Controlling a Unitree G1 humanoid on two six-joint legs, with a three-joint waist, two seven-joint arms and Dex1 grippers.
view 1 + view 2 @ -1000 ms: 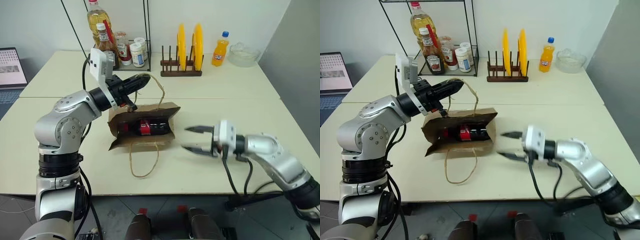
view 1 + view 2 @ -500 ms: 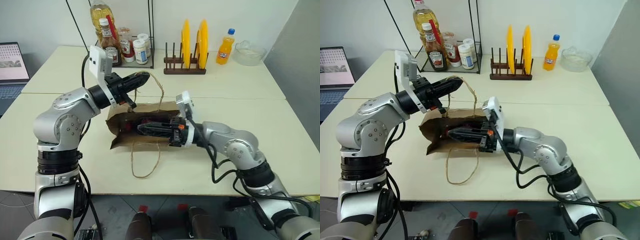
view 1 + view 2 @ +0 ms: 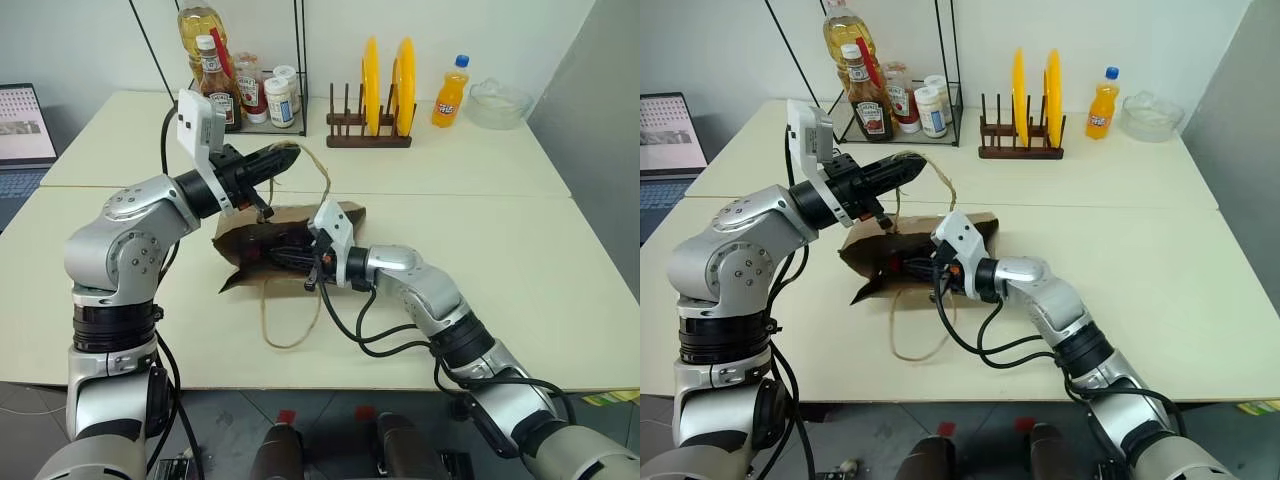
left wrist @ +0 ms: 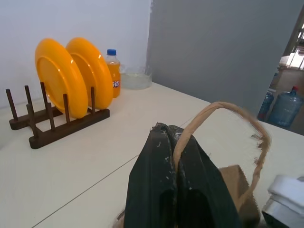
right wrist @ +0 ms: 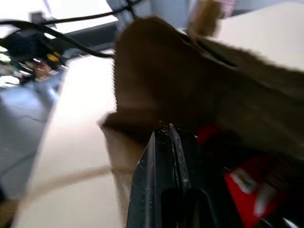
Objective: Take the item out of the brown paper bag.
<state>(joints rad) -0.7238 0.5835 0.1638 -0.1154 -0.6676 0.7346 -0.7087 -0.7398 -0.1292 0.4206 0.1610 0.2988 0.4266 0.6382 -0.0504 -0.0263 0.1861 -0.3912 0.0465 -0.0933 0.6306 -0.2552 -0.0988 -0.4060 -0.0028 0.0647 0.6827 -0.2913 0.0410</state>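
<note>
left gripper clamped on the upper twine handle of the creased brown paper bag, lifted above the beige table. right gripper inside the bag mouth, fingers together, beside the small dark red-labelled bottle lying inside.

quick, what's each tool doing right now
Left tool: shut on the twine handle of the brown paper bag.
Right tool: shut, inside the bag's mouth beside the item; not gripping it.
</note>
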